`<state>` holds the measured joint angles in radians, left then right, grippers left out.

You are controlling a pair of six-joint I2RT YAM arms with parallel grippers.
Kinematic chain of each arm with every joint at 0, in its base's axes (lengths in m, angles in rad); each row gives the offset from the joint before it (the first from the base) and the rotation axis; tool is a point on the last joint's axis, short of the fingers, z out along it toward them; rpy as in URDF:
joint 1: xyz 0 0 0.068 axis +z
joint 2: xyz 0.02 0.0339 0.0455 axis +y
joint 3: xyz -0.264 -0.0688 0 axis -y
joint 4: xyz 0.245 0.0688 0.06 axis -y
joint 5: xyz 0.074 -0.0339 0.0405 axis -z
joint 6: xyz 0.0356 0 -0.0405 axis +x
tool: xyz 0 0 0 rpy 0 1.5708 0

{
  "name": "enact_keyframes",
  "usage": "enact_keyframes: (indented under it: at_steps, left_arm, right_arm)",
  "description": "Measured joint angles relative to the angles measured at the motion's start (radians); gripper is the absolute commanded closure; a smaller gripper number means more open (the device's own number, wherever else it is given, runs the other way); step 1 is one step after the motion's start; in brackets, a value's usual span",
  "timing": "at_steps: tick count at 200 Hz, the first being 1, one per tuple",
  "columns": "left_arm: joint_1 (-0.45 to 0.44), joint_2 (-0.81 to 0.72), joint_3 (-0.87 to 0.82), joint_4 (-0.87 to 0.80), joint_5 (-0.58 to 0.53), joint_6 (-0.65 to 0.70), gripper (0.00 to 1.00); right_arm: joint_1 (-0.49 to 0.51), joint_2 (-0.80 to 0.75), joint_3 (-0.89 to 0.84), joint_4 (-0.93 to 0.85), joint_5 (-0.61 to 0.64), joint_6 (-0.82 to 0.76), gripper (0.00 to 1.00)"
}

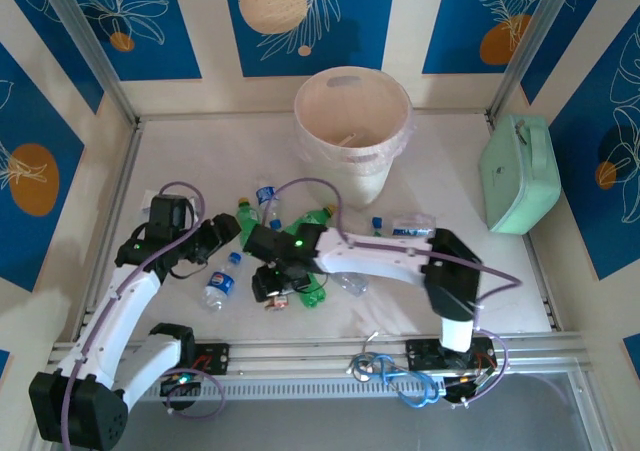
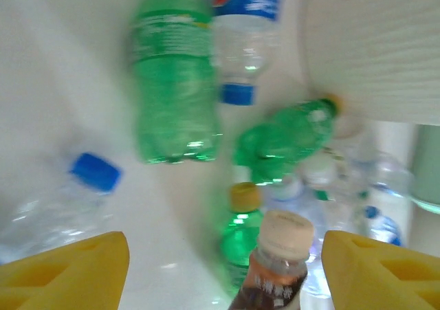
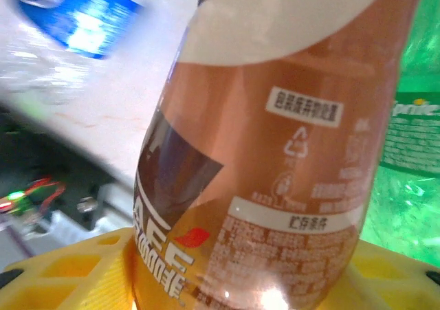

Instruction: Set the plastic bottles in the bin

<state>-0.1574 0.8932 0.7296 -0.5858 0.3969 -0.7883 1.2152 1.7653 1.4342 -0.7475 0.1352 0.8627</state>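
The pale round bin (image 1: 352, 121) stands at the back centre of the table. In front of it lie scattered plastic bottles: green ones (image 1: 312, 218) (image 2: 175, 90) and clear ones with blue caps (image 1: 222, 281) (image 2: 65, 207). My right gripper (image 1: 272, 283) (image 3: 227, 286) is shut on an orange-brown labelled bottle (image 3: 275, 138), whose body sits pressed between the yellow fingers (image 3: 62, 269). My left gripper (image 1: 225, 233) (image 2: 223, 279) hangs open to the left of the pile. The brown bottle with a cream cap (image 2: 278, 262) in my right gripper is beyond the left gripper's yellow fingers (image 2: 69, 269).
A mint-green case (image 1: 522, 174) lies at the right wall. A small clear plastic bottle (image 1: 352, 283) lies under the right arm. Loose cables (image 1: 395, 376) sit on the front rail. Metal posts and walls close in the table.
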Motion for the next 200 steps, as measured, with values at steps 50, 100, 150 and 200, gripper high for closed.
enact_keyframes:
  at_steps: [50,100,150,200]
  left_arm:
    - [-0.042,0.000,0.001,0.296,0.249,-0.122,0.23]
    - [-0.255,0.040,0.039,0.448,0.332,-0.132,0.19]
    - [-0.307,0.067,0.039,0.616,0.366,-0.193,0.14]
    - [-0.350,0.116,0.044,0.707,0.407,-0.232,0.24]
  right_arm:
    - [-0.040,-0.325,-0.195,0.217,-0.048,-0.042,0.43]
    - [-0.127,-0.559,-0.336,0.303,-0.149,-0.056,0.43]
    - [-0.158,-0.662,-0.372,0.317,-0.220,-0.056,0.43]
    - [-0.150,-0.646,-0.372,0.314,-0.241,-0.067,0.43]
